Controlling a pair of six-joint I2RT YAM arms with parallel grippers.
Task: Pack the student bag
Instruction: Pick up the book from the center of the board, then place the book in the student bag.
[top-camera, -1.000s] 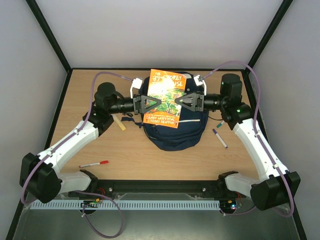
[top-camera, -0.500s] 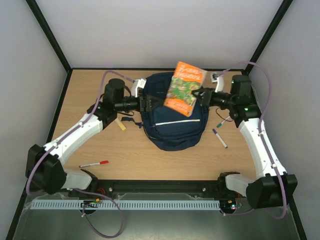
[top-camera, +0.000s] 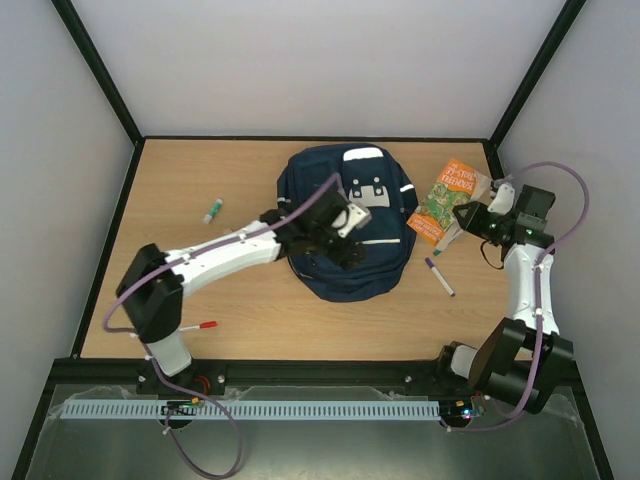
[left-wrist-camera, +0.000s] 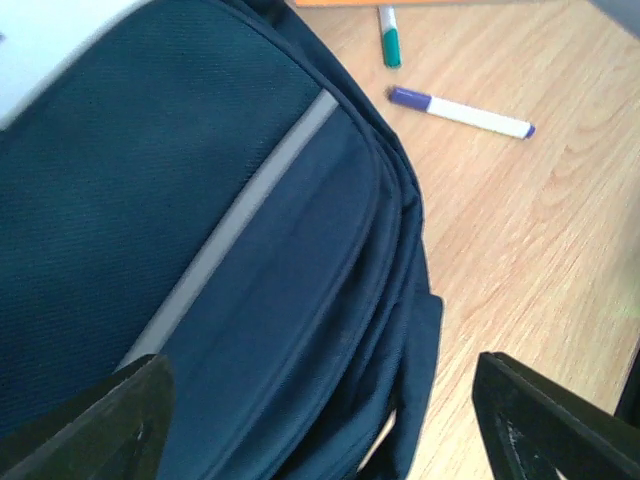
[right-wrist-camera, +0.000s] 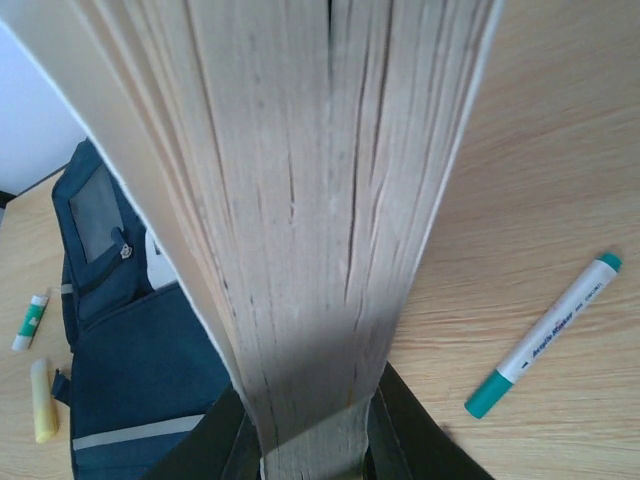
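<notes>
The student bag (top-camera: 322, 278), navy with white stripes and a grey patch, lies flat mid-table. My left gripper (top-camera: 345, 250) hovers over its front, open; in the left wrist view its fingers (left-wrist-camera: 110, 420) straddle the bag's zip pocket (left-wrist-camera: 200, 200) with nothing held. To the right of the bag, my right gripper (top-camera: 468, 215) is shut on an orange book (top-camera: 445, 198), held tilted on edge above the table. The book's page edges (right-wrist-camera: 300, 200) fill the right wrist view, with the gripper (right-wrist-camera: 315, 440) pinching its lower end.
A purple marker (top-camera: 439, 277) and a green-capped marker (right-wrist-camera: 545, 335) lie right of the bag, below the book. A glue stick (top-camera: 212, 210) lies at the left and a red pen (top-camera: 190, 327) near the front left. A yellow stick (right-wrist-camera: 40, 402) lies beside the bag.
My left gripper let go of the book, opened, and swung over the bag's front. The right arm carried the book off the bag to its right side.
</notes>
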